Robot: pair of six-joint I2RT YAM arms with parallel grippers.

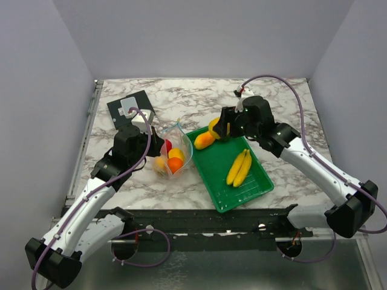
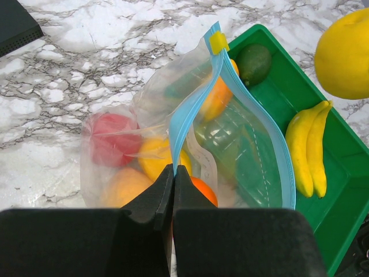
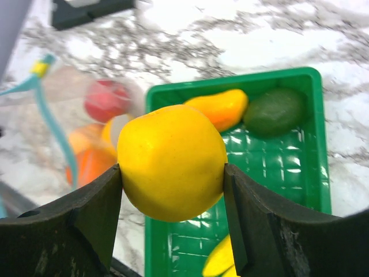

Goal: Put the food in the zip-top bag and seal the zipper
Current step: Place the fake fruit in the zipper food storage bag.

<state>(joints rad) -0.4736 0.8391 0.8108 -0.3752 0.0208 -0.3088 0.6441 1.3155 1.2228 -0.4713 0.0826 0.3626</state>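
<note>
**marblefan:** Up close, the right fingers point(image 3: 92, 219) fill the bottom of the right wrist view. They look clamped on a round yellow fruit point(image 3: 172, 161), one finger per side. Am I reading that right?

**yam_tinkerer:** Yep, solid grip. From the top view that fruit hangs above the 12 o'clock end of the green tray point(image 1: 254, 184). Under it, at the tray's 11 o'clock corner, lies a yellow-orange piece point(image 3: 222, 108), with a dark green fruit point(image 3: 275, 111) just beside it. The bananas point(image 1: 239, 168) lie flat around the middle of the tray.

**marblefan:** And the zip-top bag point(image 1: 178, 148)?

**yam_tinkerer:** It's standing on the marble table point(image 1: 272, 103) at the tray's 9 o'clock, right against the rim, mouth up and gaping. The left fingers point(image 2: 150, 202) are pinched fully together on the left side of the zipper point(image 2: 190, 104), that light blue strip. Its yellow slider point(image 2: 218, 41) sits at the far end.

**marblefan:** Anything inside?

**yam_tinkerer:** A red apple point(image 2: 109, 138), an orange point(image 1: 175, 166) and a couple of yellowish pieces. They're blurry through the plastic, so I can't tell exactly what those are.
</note>
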